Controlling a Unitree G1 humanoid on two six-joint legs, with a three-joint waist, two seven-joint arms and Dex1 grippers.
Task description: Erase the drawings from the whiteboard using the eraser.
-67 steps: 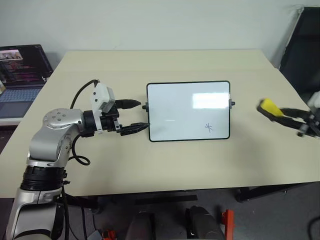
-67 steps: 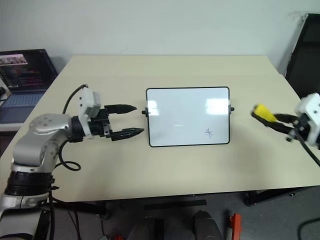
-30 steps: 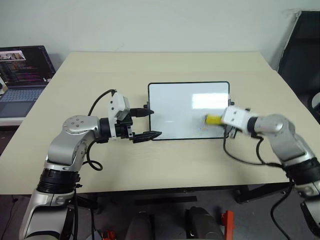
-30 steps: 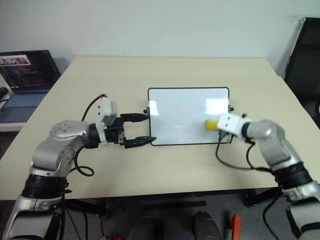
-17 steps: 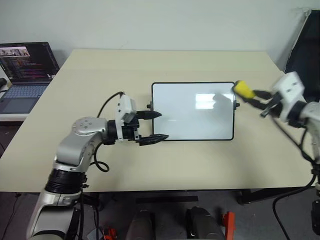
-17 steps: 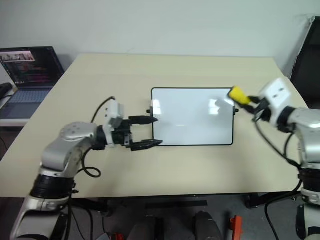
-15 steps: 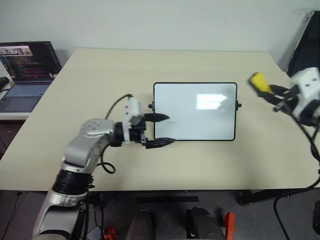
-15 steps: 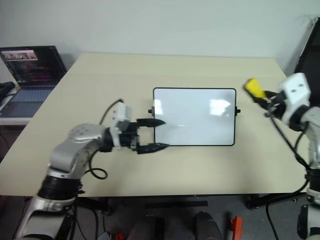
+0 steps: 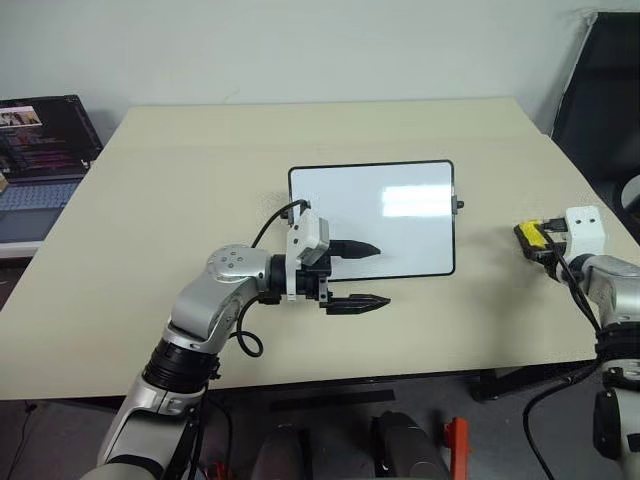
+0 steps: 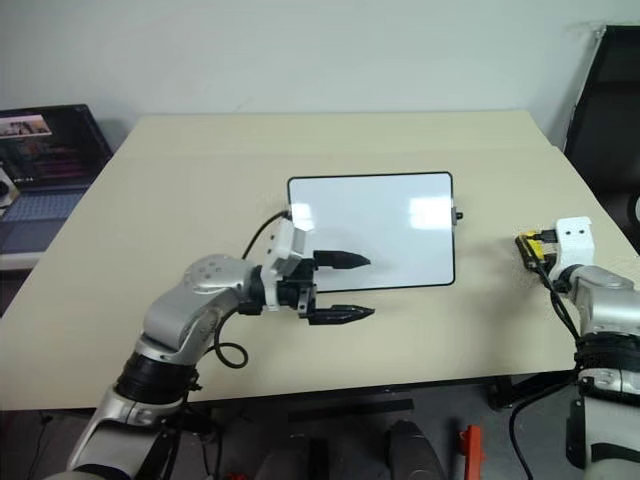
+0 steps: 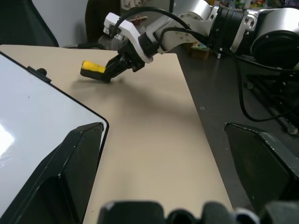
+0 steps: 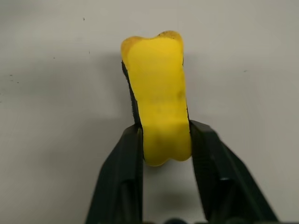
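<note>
The whiteboard (image 9: 371, 215) lies flat in the middle of the table, with a pale glare patch on its glossy face. The drawings are wiped off; no blue marks show on it. To the right of the board, low over the table, my right gripper (image 9: 538, 243) is shut on the yellow eraser (image 9: 527, 235). In the right wrist view its black fingers (image 12: 127, 163) press both sides of the eraser (image 12: 156, 93). My left gripper (image 9: 383, 274) is open and empty at the board's near edge, one finger over the board's near left part, the other over the table.
The beige table (image 9: 200, 160) has bare room all round the board. An open laptop (image 9: 40, 140) stands off its left side. A black chair (image 9: 605, 90) is at the back right, beyond the table's right edge.
My right gripper carried the eraser off the board, out to the right and down to the table. The small star near the board's near right corner is gone. My left gripper slid right along the near edge.
</note>
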